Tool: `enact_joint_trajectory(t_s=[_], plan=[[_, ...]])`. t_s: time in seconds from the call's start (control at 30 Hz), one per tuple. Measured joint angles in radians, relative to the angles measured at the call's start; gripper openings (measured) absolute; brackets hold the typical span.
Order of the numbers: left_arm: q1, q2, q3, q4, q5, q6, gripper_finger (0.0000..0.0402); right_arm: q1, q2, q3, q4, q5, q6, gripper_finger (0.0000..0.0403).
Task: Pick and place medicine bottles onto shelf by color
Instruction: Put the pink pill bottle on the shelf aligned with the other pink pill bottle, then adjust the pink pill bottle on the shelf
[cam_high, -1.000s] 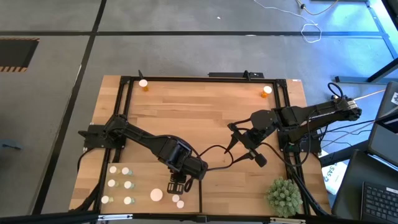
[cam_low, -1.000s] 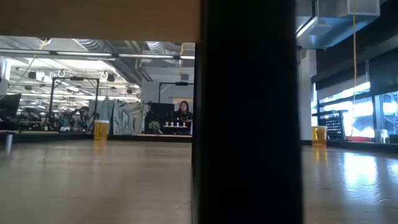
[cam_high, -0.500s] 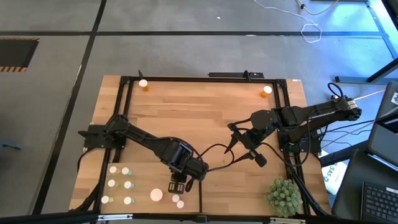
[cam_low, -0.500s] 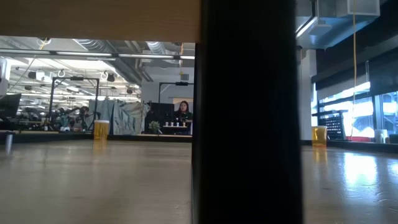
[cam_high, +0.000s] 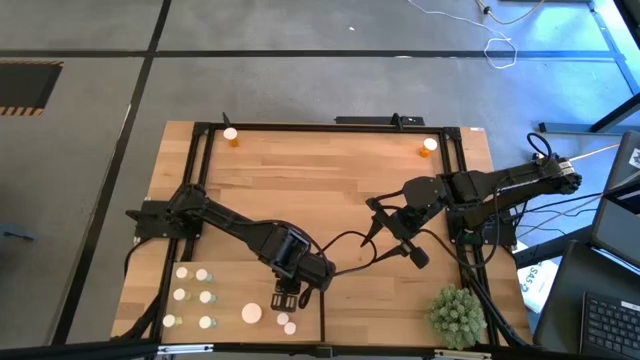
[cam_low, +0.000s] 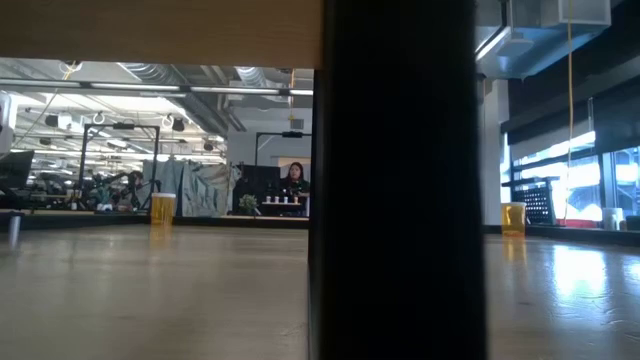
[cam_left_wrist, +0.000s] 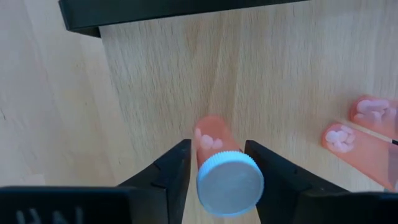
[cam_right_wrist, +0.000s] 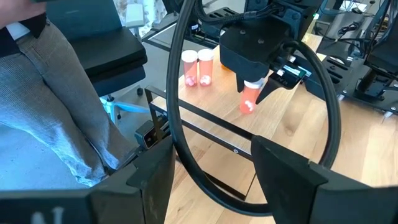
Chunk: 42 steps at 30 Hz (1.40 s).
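We saw the left gripper (cam_left_wrist: 216, 163) over the shelf (cam_left_wrist: 292, 68), its fingers pinching an orange medicine bottle (cam_left_wrist: 222, 165) beside two other orange bottles (cam_left_wrist: 360, 134). The right gripper (cam_high: 397, 238) hung mid-table, fingers spread, holding nothing.

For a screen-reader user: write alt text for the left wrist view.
The left gripper has an orange medicine bottle with a white cap between its two dark fingers, over the pale wooden shelf. Two more orange bottles stand nearby, and a dark divider crosses the far edge.
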Motion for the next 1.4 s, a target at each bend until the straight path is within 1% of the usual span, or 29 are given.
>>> enact_joint_trajectory(t_s=[0.23,0.47,0.57,0.7,1.0,1.13,1.27,1.4], plan=[[-0.001,0.000,0.000,0.000,0.000,-0.035,0.0170,0.000,0.000,0.000,0.000,0.000,0.000,0.0213],[-0.001,0.000,0.000,0.003,0.000,-0.021,0.0200,0.000,0.000,0.000,0.000,0.000,0.000,0.0213],[-0.001,0.000,0.022,-0.004,-0.003,-0.002,0.0207,0.000,0.000,0.000,-0.001,0.000,0.000,0.0213],[-0.001,-0.001,0.054,-0.035,-0.044,0.009,0.0210,0.000,0.000,0.000,0.000,0.000,0.000,0.0213],[-0.003,-0.001,0.113,-0.049,-0.039,0.009,0.0210,0.000,0.000,0.000,0.001,0.000,0.000,0.0213],[-0.005,-0.001,0.135,-0.064,-0.018,0.009,0.0210,0.000,0.000,0.000,0.002,0.000,0.000,0.0213],[-0.010,-0.001,0.193,-0.109,-0.007,0.008,0.0210,0.000,0.000,0.000,-0.006,0.001,0.000,0.0213],[-0.028,-0.004,0.242,-0.147,0.032,0.001,0.0210,0.000,0.000,0.000,-0.004,0.001,0.000,0.0213]])
